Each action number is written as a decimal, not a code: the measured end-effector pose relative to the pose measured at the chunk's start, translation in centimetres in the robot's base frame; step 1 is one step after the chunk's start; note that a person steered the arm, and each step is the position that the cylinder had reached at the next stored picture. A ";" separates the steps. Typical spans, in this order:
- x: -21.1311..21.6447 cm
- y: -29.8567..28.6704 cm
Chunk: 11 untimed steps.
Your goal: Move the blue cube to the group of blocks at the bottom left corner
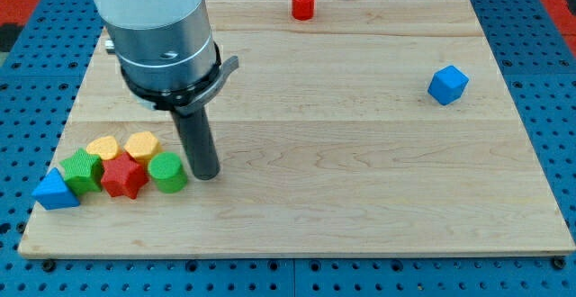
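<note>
The blue cube [447,85] sits alone at the view's right, on the upper part of the wooden board [360,189]. At the view's bottom left is a group: a blue triangular block [56,191], a green block [82,170], a red star [124,177], a green cylinder [167,172] and two yellow blocks [103,147] [142,144]. My tip [205,175] rests on the board just right of the green cylinder, far left of the blue cube.
A red cylinder [303,4] stands at the top edge of the board, near the middle. Blue pegboard [36,63] surrounds the board. The arm's grey body [162,27] hangs over the upper left.
</note>
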State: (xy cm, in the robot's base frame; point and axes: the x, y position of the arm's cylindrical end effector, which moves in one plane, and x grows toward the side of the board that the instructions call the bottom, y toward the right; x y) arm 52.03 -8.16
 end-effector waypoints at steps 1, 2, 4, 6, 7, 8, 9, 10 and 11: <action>0.0 12.3; -2.8 26.3; -10.2 32.5; -13.3 28.3; -13.4 13.5; -13.1 1.7; -12.2 -5.5; -15.6 -2.9; -13.6 1.4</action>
